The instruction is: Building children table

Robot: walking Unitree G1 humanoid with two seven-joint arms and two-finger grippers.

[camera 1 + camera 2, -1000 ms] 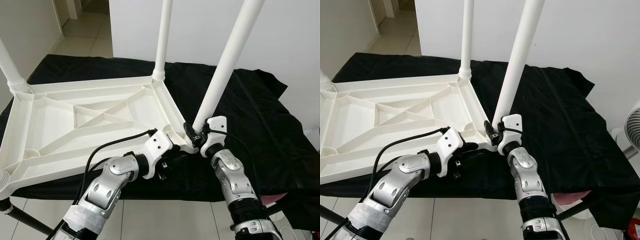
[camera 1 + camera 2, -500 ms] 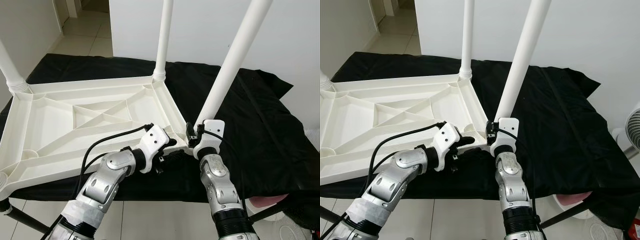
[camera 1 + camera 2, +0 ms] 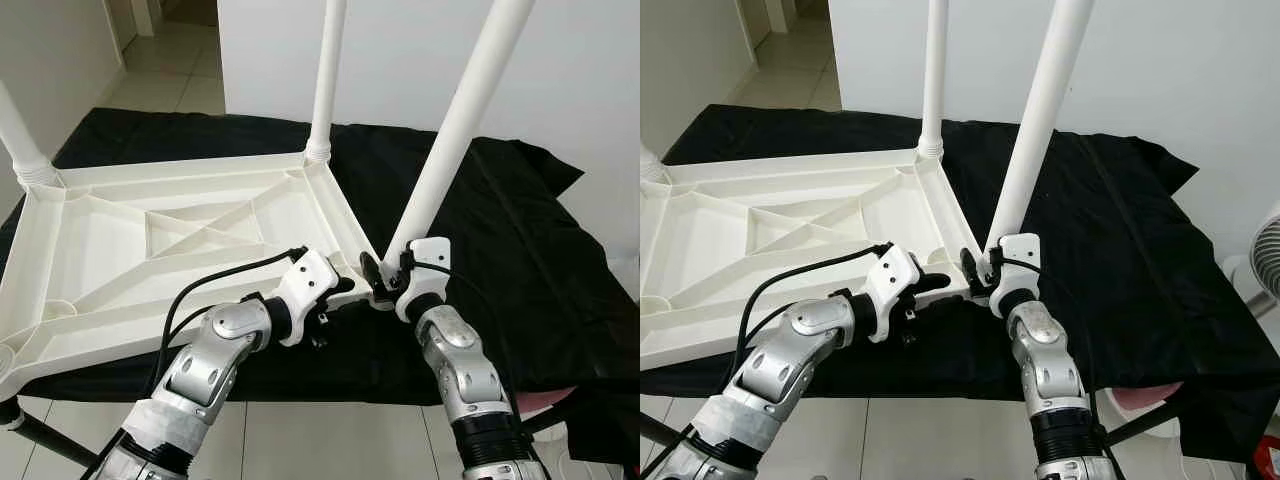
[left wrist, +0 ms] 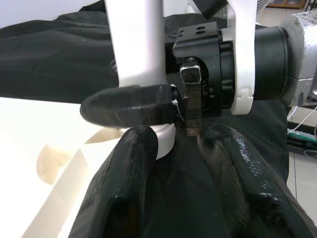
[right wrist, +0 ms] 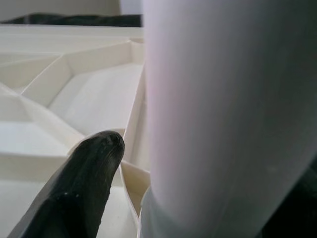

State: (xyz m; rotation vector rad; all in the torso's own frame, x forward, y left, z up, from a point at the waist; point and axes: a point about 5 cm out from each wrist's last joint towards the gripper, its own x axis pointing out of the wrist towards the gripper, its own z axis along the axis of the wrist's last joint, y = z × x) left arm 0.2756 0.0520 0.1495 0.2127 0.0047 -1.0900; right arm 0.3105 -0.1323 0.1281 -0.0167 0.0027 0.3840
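You had the white children table (image 3: pixel 170 240) lying upside down on a black cloth (image 3: pixel 500 230), its ribbed underside facing up. At the far left, one white leg (image 3: pixel 20 140) stood in its corner socket. Further right, at the far corner, a second leg (image 3: pixel 325 80) rose straight up from its collar.

Your left end effector (image 3: pixel 345 290) sat at the near right corner of the frame, its black fingers (image 4: pixel 124 198) spread just short of the corner socket. In the left wrist view one finger was in front of the white collar at the base of the leg, while the other was above the cloth just beside it, so the fingers were apart and clamped nothing.

Just to the right, your right end effector (image 3: pixel 378 280) met the base of the third leg (image 3: pixel 455 120). That leg leaned up and to the right out of the near corner socket, tilted rather than upright. The right wrist view showed one black finger (image 5: pixel 79 193) lying alongside the thick white tube, with the frame's ribs behind it. The other finger was hidden behind the leg, so you could not tell from these views whether the fingers pinched the leg or merely rested against it.

Past the cloth's right edge, a white fan (image 3: pixel 1265 255) stood on the floor.
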